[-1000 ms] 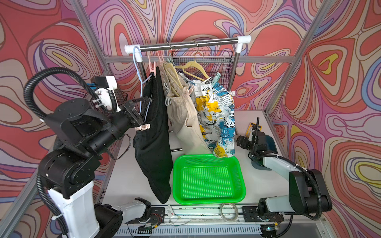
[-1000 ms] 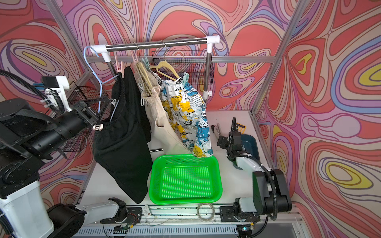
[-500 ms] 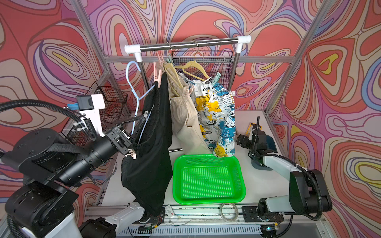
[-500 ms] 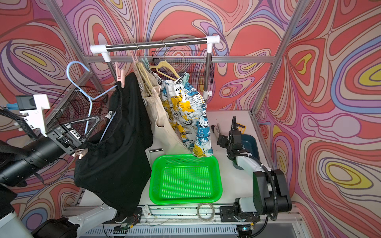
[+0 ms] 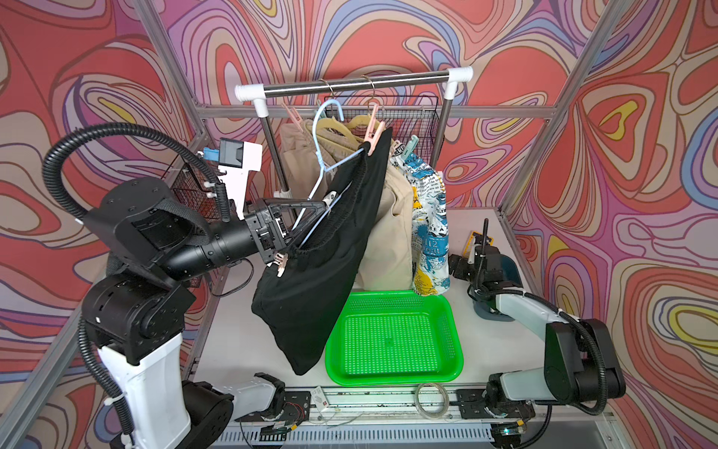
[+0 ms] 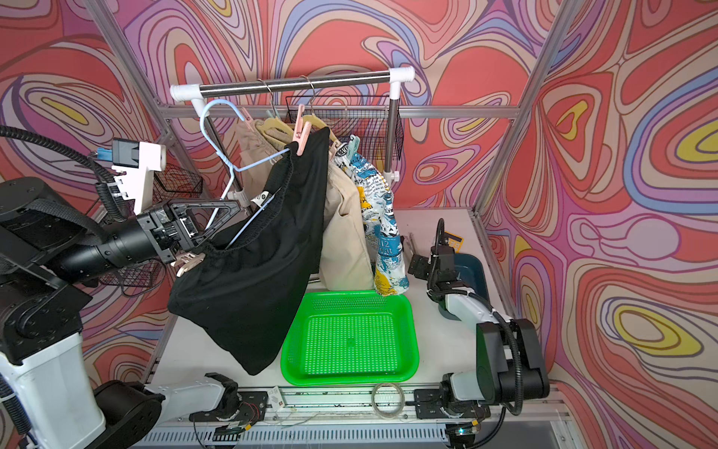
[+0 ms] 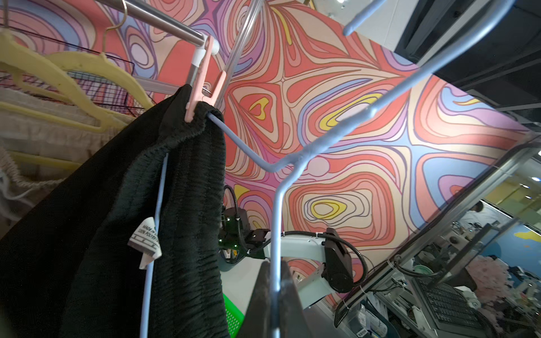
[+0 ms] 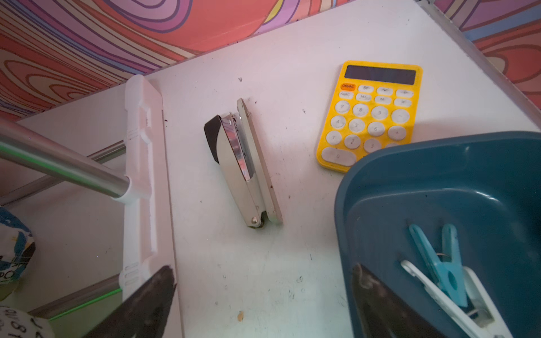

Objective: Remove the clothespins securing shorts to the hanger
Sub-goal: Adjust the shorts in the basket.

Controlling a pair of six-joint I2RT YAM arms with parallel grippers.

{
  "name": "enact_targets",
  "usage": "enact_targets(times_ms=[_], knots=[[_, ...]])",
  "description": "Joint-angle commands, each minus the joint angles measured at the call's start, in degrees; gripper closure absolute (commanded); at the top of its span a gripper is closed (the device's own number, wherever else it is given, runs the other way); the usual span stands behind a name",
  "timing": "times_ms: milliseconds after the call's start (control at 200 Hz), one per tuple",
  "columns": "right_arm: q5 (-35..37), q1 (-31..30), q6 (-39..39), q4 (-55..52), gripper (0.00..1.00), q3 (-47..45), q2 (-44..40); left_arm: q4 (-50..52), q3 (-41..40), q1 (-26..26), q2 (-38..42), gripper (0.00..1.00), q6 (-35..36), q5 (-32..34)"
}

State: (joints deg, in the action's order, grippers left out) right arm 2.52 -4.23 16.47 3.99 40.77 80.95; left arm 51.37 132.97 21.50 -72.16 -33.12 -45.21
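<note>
Both top views were bright and evenly lit, with only faint shadows on the white table. The black shorts showed little fold detail. In the left wrist view the blue hanger was blurred near the lens, and straight bars bowed at the edges. In the right wrist view the stapler glared, and the fingers of the right gripper were dark, soft smears.

Mid-frame, the black shorts and beige shorts are showing plain, the printed shorts wearing blue, yellow and black on white. Above, a clothespin is showing pale pink, the hanger pale blue; lower centre, the basket is glowing green.
</note>
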Motion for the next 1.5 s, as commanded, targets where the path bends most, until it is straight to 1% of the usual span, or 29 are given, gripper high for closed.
enact_targets(times_ms=[0,135,185,326,406,506,706,856,972,1032,1172,1292,1377,1492], knots=[[-0.09,-0.12,0.23,-1.0,0.03,0.98,0.66,-15.51,-1.89,0.15,1.85,1.0,-4.48,-8.36],[-1.14,-0.16,0.16,-1.68,0.03,1.56,0.71,-26.39,-10.58,0.14,4.63,1.0,-10.59,-12.08],[-2.05,-0.15,0.21,-1.79,0.03,1.59,0.47,-29.09,-12.61,0.15,5.35,1.0,-12.26,-12.76],[-2.88,-0.08,0.49,-2.64,0.03,2.16,-0.49,-32.24,-13.09,0.17,4.63,1.0,-13.56,-14.5],[-2.66,-0.15,0.49,-3.26,0.03,2.37,-1.27,-35.78,-13.67,0.16,3.36,1.0,-16.37,-16.14],[-2.03,-0.16,0.47,-3.85,0.03,2.29,-2.56,-47.0,-17.18,0.17,2.42,1.0,-21.83,-17.51],[-0.78,-0.15,-0.1,-4.99,0.03,1.94,-4.36,-59.25,-19.0,0.15,-2.19,1.0,-29.72,-19.61],[-0.31,-0.09,-0.47,-5.48,0.03,1.34,-4.93,-62.7,-20.65,0.15,-3.86,1.0,-32.13,-21.47],[-0.26,-0.09,-0.56,-5.48,0.03,1.34,-5.01,-61.47,-22.92,0.14,-3.06,1.0,-30.29,-22.95],[-0.33,-0.15,-0.54,-5.37,0.03,1.39,-5.02,-59.61,-24.27,0.16,-2.03,1.0,-28.21,-23.21],[-0.76,-0.09,-0.39,-5.57,0.03,1.8,-5.37,-57.14,-30.77,0.14,2.18,1.0,-26.02,-22.54],[-0.68,-0.11,-0.47,-5.62,0.03,1.85,-5.54,-61.02,-38.59,0.18,6.05,1.0,-30.23,-21.02],[-0.68,-0.12,-0.47,-5.47,0.03,1.98,-5.29,-64.2,-44.06,0.45,8.59,1.0,-33.17,-18.6],[-0.81,-0.14,-0.47,-5.3,0.03,2.37,-4.55,-68.58,-48.7,1.73,10.09,1.0,-36.55,-16.95]])
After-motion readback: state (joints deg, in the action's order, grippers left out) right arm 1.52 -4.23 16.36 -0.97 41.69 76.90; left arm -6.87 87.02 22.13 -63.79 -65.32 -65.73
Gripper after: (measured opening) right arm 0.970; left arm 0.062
